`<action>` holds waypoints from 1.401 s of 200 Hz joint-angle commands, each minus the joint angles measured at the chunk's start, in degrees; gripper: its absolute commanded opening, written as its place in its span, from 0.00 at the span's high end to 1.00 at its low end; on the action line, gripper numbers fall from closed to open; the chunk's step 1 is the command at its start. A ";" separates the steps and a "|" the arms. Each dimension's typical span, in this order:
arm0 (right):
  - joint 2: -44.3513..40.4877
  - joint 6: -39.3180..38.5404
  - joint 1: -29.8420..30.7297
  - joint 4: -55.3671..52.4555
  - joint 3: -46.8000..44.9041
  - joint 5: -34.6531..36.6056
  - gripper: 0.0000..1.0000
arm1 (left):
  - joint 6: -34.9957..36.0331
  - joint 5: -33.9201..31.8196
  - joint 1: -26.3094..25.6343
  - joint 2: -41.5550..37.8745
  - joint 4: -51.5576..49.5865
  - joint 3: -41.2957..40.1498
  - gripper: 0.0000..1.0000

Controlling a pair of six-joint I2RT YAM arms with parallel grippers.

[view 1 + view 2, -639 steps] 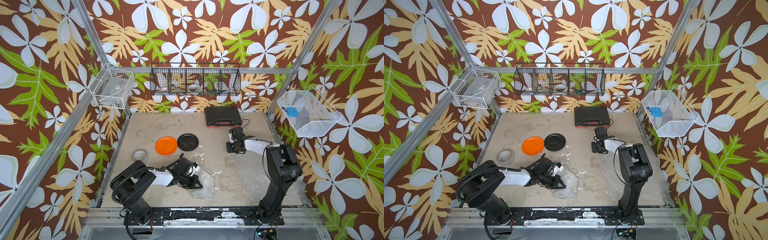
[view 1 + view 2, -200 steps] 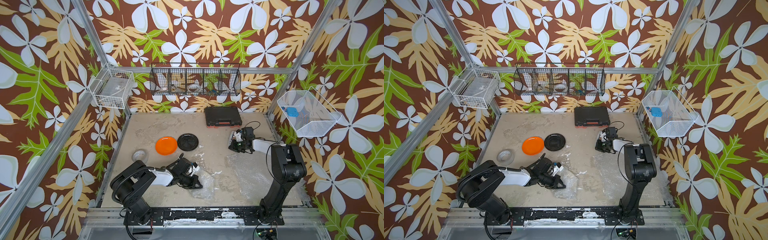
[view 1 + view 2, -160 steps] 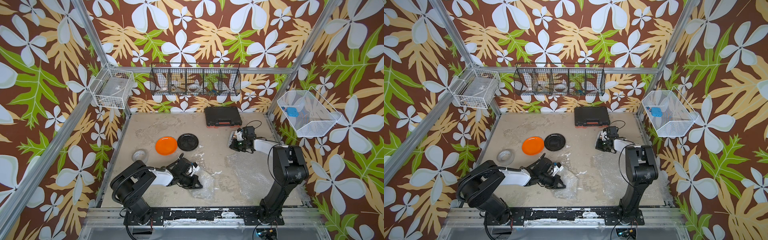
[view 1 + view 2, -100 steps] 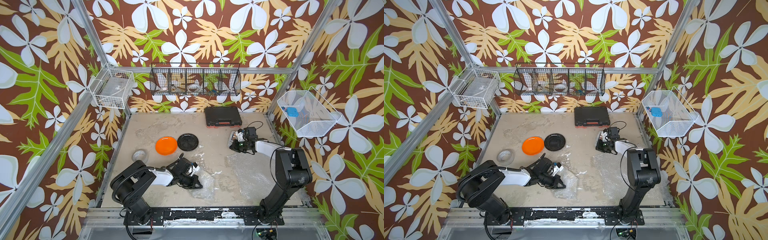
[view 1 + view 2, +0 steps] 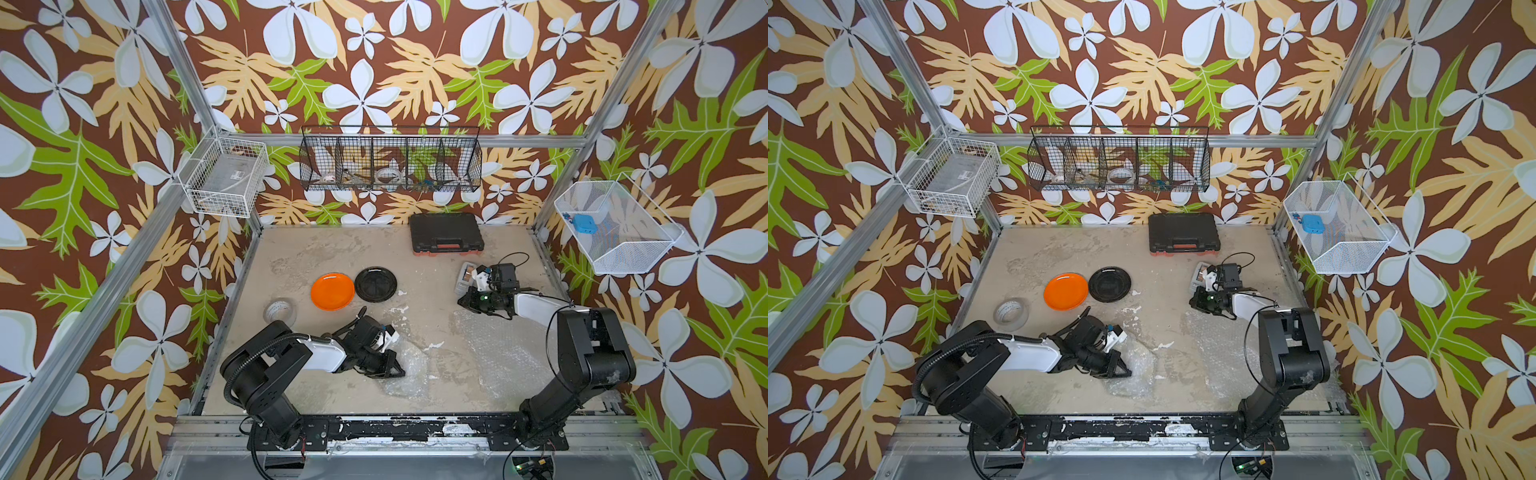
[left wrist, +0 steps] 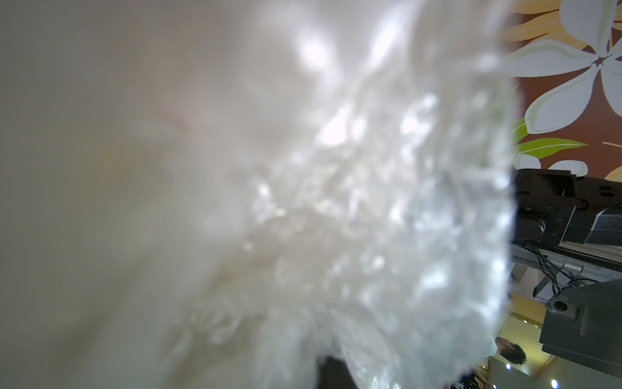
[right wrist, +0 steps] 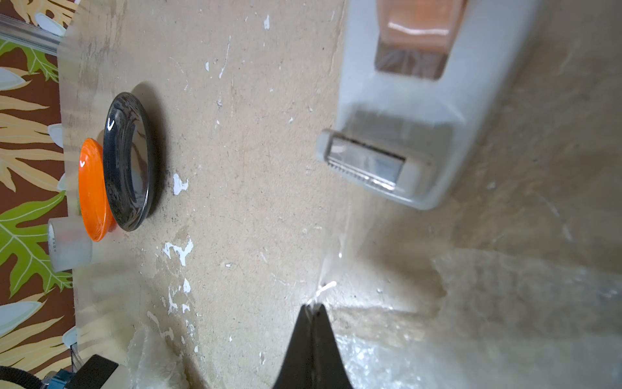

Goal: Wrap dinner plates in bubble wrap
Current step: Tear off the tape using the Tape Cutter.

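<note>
Left claw [image 5: 395,370] pinches the limp, slippery bubble wrap [image 5: 411,378] by its edge; right claw [image 7: 313,308] is closed on a tape strip [image 7: 338,251].

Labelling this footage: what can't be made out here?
- Left wrist view: crumpled bubble wrap against the lens blurs nearly everything, hiding the left claw.
- Top views: what that wrap encloses; its folds hide it.
- Right wrist view: right claw is shut, but the glinting strip at its tips is too thin to identify.
- Black wire basket: contents too small.
</note>
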 commanded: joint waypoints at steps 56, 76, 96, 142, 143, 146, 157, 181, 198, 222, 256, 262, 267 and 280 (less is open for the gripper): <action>3.62 -1.17 0.23 -4.18 -1.13 4.14 1.00 | 0.90 -9.23 -0.13 1.02 -16.53 -1.75 0.92; 4.20 -1.31 0.15 -4.95 -1.57 6.85 1.00 | 0.85 -9.22 -0.13 0.93 -16.57 -1.84 0.92; 4.25 -1.38 0.17 -5.97 -1.94 9.06 1.00 | 0.85 -9.23 -0.11 0.76 -16.61 -1.93 0.92; 3.15 -1.74 0.06 -8.42 -2.12 12.66 1.00 | 0.81 -9.27 -0.12 0.75 -16.63 -2.10 0.92; 3.15 -1.74 0.10 -8.48 -2.12 12.73 1.00 | 0.83 -9.29 -0.12 0.71 -16.62 -2.14 0.92; 3.09 -1.83 0.07 -8.68 -2.12 12.86 1.00 | 0.77 -9.23 -0.12 0.69 -16.57 -2.18 0.92; 2.91 -2.16 -0.03 -9.24 -2.40 13.21 1.00 | 0.56 -9.23 -0.13 0.75 -16.27 -2.36 0.92; 2.38 -2.23 -0.20 -9.34 -3.41 13.29 1.00 | 0.24 -9.08 -0.13 0.84 -15.66 -2.63 0.92; 1.61 -2.36 -0.21 -9.86 -3.55 13.42 1.00 | 0.24 -8.96 -0.13 0.84 -15.63 -2.63 0.92; -1.36 -2.29 -0.33 -11.11 -2.29 12.85 1.00 | 0.24 -9.05 -0.13 0.53 -15.69 -2.63 0.92; -7.81 -2.62 -0.27 -15.47 2.48 7.60 1.00 | 0.15 -9.33 -0.13 0.14 -15.82 -2.28 0.92; -8.69 -2.77 -0.29 -16.21 3.26 6.15 1.00 | 0.13 -9.37 -0.13 0.14 -15.82 -2.20 0.92; -9.45 -2.80 -0.29 -16.79 3.68 4.81 1.00 | 0.07 -9.42 -0.13 0.14 -15.82 -2.15 0.92; -10.97 -2.82 -0.28 -18.18 4.70 1.51 1.00 | 0.06 -9.62 -0.08 0.00 -15.90 -1.88 0.92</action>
